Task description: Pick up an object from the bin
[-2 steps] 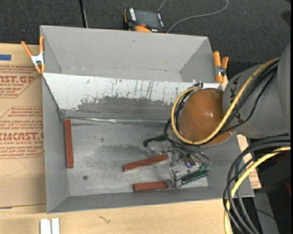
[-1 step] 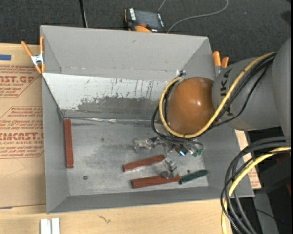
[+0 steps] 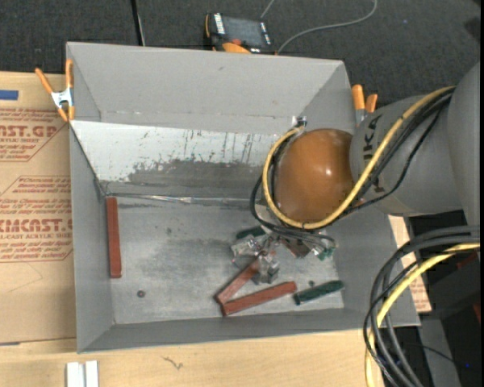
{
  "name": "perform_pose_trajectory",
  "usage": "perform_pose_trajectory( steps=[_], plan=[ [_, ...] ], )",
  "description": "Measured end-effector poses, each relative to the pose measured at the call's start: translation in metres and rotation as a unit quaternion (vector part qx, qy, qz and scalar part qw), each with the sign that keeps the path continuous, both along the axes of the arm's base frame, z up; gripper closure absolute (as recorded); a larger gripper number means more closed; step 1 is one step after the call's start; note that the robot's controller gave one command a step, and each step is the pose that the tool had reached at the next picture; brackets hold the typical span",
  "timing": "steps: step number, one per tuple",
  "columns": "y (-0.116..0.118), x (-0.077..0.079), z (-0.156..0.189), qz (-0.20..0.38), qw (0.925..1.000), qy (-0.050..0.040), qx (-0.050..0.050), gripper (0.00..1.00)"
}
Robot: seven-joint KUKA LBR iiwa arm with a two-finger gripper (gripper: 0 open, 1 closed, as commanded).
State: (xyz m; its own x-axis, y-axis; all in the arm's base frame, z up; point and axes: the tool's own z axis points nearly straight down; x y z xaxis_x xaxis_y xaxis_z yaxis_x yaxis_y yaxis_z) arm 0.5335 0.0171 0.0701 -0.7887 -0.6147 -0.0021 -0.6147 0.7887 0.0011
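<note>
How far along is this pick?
Done: the arm's tip is down in the bin, at the small clutter by the upper end of a red-brown stick. In hand: nothing visibly lifted; a grasp cannot be confirmed. Left: securing one piece and raising it clear. Another stick and a green piece lie untouched.

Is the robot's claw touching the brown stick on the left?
No, that brown stick lies alone by the bin's left wall, far from the gripper on the right.
</note>
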Motion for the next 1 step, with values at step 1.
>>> perform_pose_trajectory(
  steps=[1],
  plan=[
    [-0.0308,0.0292,0.1564,0.034,0.9994,-0.0054,-0.001,1.00]
  ],
)
